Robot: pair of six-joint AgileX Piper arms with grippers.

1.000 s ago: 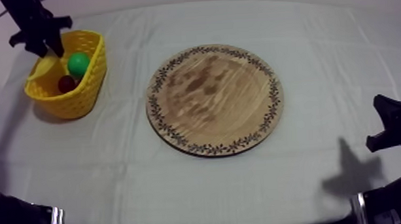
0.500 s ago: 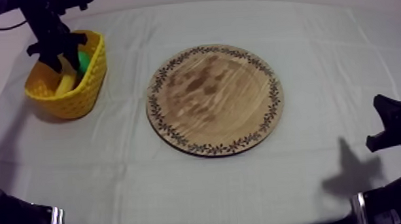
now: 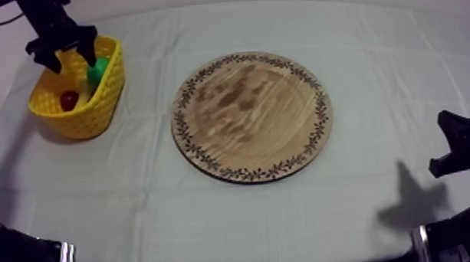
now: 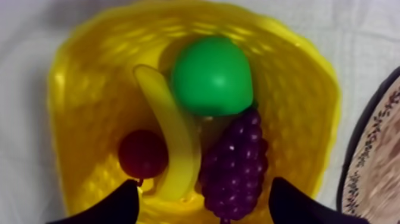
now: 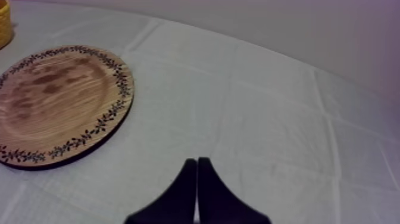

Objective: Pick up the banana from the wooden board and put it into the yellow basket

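Left gripper point(image 3: 72, 61) hovers above the yellow basket point(image 3: 92, 121) at the far left, fingers apart and empty, which suits a drop judged complete. The banana point(image 4: 172, 137) lies inside, its long axis roughly far-to-near, with the far tip beside the pear point(image 4: 211, 76) and the near end between the small red fruit point(image 4: 141, 154) and the grapes point(image 4: 235, 158). The wooden board point(image 3: 250, 116) is bare. Right gripper point(image 5: 197, 190) rests at the near right, fingers together.

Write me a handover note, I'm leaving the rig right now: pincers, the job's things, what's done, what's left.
Left pincer: open, empty, above the yellow basket.
Right pincer: shut on nothing, over the cloth beside the wooden board.
Banana: in the basket, between the small red fruit and the grapes, beside the pear.
Done: banana off the bare board, released.
Left: likely just drawing the left arm back.
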